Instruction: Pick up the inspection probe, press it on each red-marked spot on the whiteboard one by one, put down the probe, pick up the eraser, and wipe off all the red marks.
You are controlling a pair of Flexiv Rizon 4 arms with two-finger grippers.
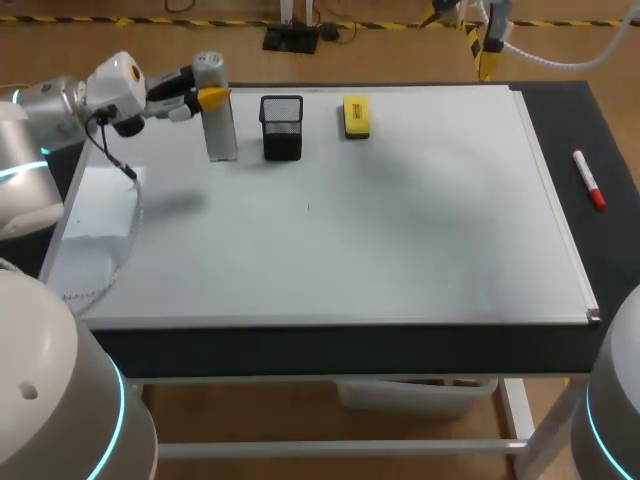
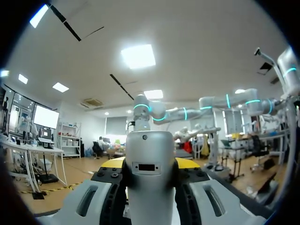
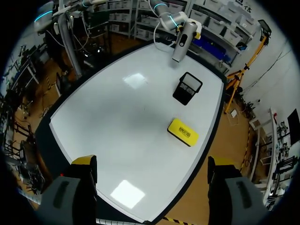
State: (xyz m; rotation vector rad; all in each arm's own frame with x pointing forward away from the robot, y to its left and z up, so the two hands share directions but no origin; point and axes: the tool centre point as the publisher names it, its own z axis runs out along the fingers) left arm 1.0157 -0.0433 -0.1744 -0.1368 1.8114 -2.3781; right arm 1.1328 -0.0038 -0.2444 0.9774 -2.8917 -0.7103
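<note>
Grey cylindrical inspection probe (image 1: pixel 221 135) is held upright in the upper left of the head view. Its lower end is well above the white whiteboard (image 1: pixel 400 240), in the air. My left gripper (image 1: pixel 211 97) is gripping it from the side, high on the barrel. In the left wrist view the yellow tips are showing on either side of the grey body.

My right gripper (image 3: pixel 152 164) is hanging high over the board with its fingers spread wide, holding nothing.

I am not seeing any red marks on the board. One faint speck is sitting near its middle, too small to call.

A black mesh cup (image 1: pixel 282 127) is standing just right of the probe. The yellow block eraser (image 1: pixel 356 115) is lying further right along the upper edge, long axis running up the frame.

A red marker pen (image 1: pixel 589 180) is lying off the board at right.

Judgement: the left arm is the nearer to the cup and the right arm to the eraser, so setting the probe down calls for only a short shift rightward.
</note>
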